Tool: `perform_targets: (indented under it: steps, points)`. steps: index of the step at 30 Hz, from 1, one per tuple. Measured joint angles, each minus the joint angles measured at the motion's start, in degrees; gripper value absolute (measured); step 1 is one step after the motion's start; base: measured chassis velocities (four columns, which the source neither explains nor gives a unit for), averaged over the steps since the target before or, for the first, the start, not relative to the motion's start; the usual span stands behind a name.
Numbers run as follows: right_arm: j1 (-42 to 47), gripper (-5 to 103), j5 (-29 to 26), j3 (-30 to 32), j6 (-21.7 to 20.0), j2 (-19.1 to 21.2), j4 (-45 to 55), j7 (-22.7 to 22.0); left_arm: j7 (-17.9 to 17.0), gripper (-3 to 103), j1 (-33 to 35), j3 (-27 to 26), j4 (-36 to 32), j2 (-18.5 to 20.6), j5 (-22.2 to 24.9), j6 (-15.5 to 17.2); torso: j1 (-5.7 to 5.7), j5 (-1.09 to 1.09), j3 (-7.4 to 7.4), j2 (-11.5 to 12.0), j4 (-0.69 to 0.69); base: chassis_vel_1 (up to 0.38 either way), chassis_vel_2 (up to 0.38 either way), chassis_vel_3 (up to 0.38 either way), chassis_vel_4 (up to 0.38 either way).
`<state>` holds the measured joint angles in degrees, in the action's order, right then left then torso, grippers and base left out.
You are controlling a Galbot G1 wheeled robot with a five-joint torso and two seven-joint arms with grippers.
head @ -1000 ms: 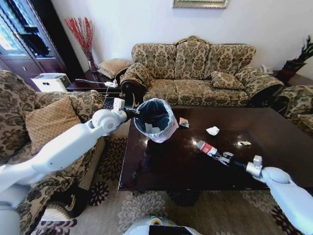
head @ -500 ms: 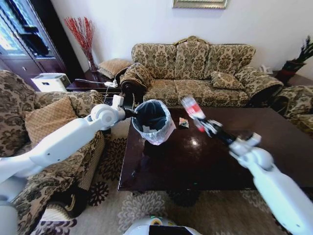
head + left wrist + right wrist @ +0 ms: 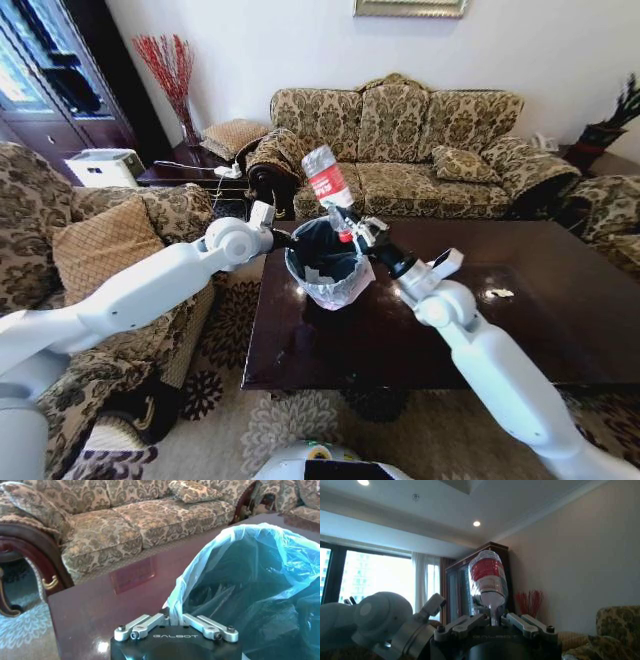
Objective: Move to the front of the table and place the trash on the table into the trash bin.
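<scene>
- Head view: right hand (image 3: 347, 226) clamped on the neck of a clear plastic bottle with red label (image 3: 325, 183), held above the small round black bin lined with pale plastic bag (image 3: 327, 264). Left hand (image 3: 290, 239) grips the bin's rim over the glossy dark reddish-brown surface (image 3: 520, 330). Small white litter piece (image 3: 499, 293) lies on it.
- Left wrist view: left hand (image 3: 173, 619) pinched together on the bag's edge (image 3: 220, 558).
- Right wrist view: right hand (image 3: 492, 621) closed around the bottle's (image 3: 489, 577) neck.

Patterned three-seat sofa (image 3: 400, 140) against wall. Red twig vase (image 3: 172, 75) left of sofa. White appliance (image 3: 103, 166) farther left. Framed picture (image 3: 410, 7) above sofa. Floral rug (image 3: 225, 330) before it.
</scene>
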<state>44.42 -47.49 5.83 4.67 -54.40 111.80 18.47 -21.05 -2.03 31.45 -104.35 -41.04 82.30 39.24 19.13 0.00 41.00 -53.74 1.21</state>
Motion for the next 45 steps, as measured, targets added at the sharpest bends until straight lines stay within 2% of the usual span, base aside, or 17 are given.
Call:
perform_targets:
  steps: [2, 5, 7, 10, 12, 14, 16, 18, 19, 23, 26, 28, 31, 37, 41, 43, 45]
  points:
    - [0.0, 1, 0.8, -0.4, 0.4, -0.3, -0.5, -0.1, 0.0, 0, -0.3, 0.3, -0.1, -0.2, 0.0, 0.0, 0.00, 0.00, 0.00, 0.0, 0.00, 0.000, 0.000, 0.000, 0.000]
    - [-0.2, 14, 2.2, -1.2, 1.2, -1.1, -1.4, -1.0, 0.0, 0, -1.0, 1.0, -0.5, -1.0, 0.0, 0.0, 0.00, 0.00, 0.00, 0.0, 0.03, 0.000, 0.000, 0.000, 0.000]
    - [-0.2, 14, 2.5, -1.3, 1.4, -1.2, -1.6, -1.1, 0.0, 0, -1.3, 1.3, -0.6, -1.3, 0.0, 0.0, 0.00, 0.00, 0.00, 0.0, 0.04, 0.000, 0.000, 0.000, 0.000]
    - [0.5, 30, 3.3, -1.1, 1.6, -0.9, -1.4, -1.6, 0.0, 0, -2.6, 2.6, -0.4, -2.8, 0.0, 0.0, 0.00, 0.00, 0.00, 0.0, -0.01, 0.000, 0.000, 0.000, 0.000]
    - [0.6, 30, 3.4, -1.1, 1.6, -0.7, -1.2, -1.7, 0.0, 0, -2.8, 2.7, -0.3, -2.9, 0.0, 0.0, 0.00, 0.00, 0.00, 0.0, -0.01, 0.000, 0.000, 0.000, 0.000]
    - [1.0, 47, 3.4, -0.6, 1.6, 0.1, -0.3, -1.7, 0.0, 0, -3.2, 3.1, 0.1, -3.0, -0.2, 0.0, 0.00, 0.02, 0.00, 0.0, 0.00, 0.000, 0.000, 0.000, 0.000]
    - [1.2, 47, 3.4, -0.5, 1.6, 0.3, -0.1, -1.7, 0.0, 0, -3.3, 3.1, 0.2, -3.0, -0.2, 0.0, 0.00, 0.01, 0.00, 0.0, 0.01, 0.000, 0.000, 0.000, 0.000]
    - [1.9, 57, 3.4, -0.1, 1.5, 1.0, 0.3, -1.7, 0.0, 0, -3.6, 3.3, 0.4, -3.0, -0.2, 0.0, 0.00, 0.00, 0.00, 0.0, 0.02, 0.000, 0.000, 0.000, 0.000]
    - [1.9, 57, 3.4, -0.1, 1.5, 1.0, 0.3, -1.7, 0.0, 0, -3.6, 3.3, 0.4, -3.0, -0.2, 0.0, 0.00, 0.00, 0.00, 0.0, 0.02, 0.000, 0.000, 0.000, 0.000]
    - [2.4, 79, 3.6, 0.3, 1.6, 1.1, 0.7, -1.7, 0.1, 0, -4.2, 3.9, 0.2, -2.6, -0.3, 0.0, 0.00, 0.01, 0.00, 0.0, 0.01, 0.000, 0.000, 0.000, 0.000]
    - [2.6, 90, 3.5, 0.6, 1.6, 1.2, 1.4, -1.7, 0.2, 0, -4.5, 4.3, 0.2, -2.5, -0.5, -0.1, -0.01, 0.01, -0.01, 0.0, 0.02, 0.000, 0.000, 0.000, 0.000]
    - [2.8, 90, 3.5, 0.7, 1.6, 1.4, 1.6, -1.7, 0.2, 0, -4.6, 4.3, 0.2, -2.5, -0.5, -0.2, 0.00, 0.01, -0.01, 0.0, 0.02, 0.000, 0.000, 0.000, 0.000]
    - [3.8, 100, 3.7, 0.9, 1.5, 2.2, 2.3, -1.5, 0.2, 0, -4.7, 4.5, 0.2, -2.7, -0.6, -0.2, 0.00, 0.01, 0.00, 0.0, 0.02, 0.000, 0.000, 0.000, 0.000]
    - [4.9, 100, 3.3, 1.6, 1.5, 2.5, 3.9, -1.6, 0.3, 0, -4.7, 4.5, 0.3, -2.7, -1.1, -0.3, 0.00, 0.01, 0.00, 0.0, 0.00, 0.000, 0.000, 0.000, 0.000]
    - [5.2, 100, -0.6, 4.5, 1.7, 1.8, 5.8, -4.9, 0.4, 0, -4.2, 4.1, 0.9, -2.1, -1.6, -0.3, -0.01, 0.01, 0.00, 0.0, 0.00, 0.000, 0.000, 0.000, 0.000]
    - [5.1, 100, -2.7, 7.6, 1.5, 0.9, 4.8, -12.6, 0.9, 0, -3.4, 3.5, 1.5, -0.9, -2.7, -0.4, -0.01, 0.00, -0.01, 0.0, 0.02, 0.000, 0.000, 0.000, 0.000]
    - [4.6, 100, -0.1, 9.4, -0.4, -0.1, 1.1, -22.1, 1.9, 0, -2.7, 3.3, 2.3, 0.1, -4.4, -0.6, -0.01, -0.01, -0.01, 0.0, 0.02, 0.000, 0.000, 0.000, 0.000]
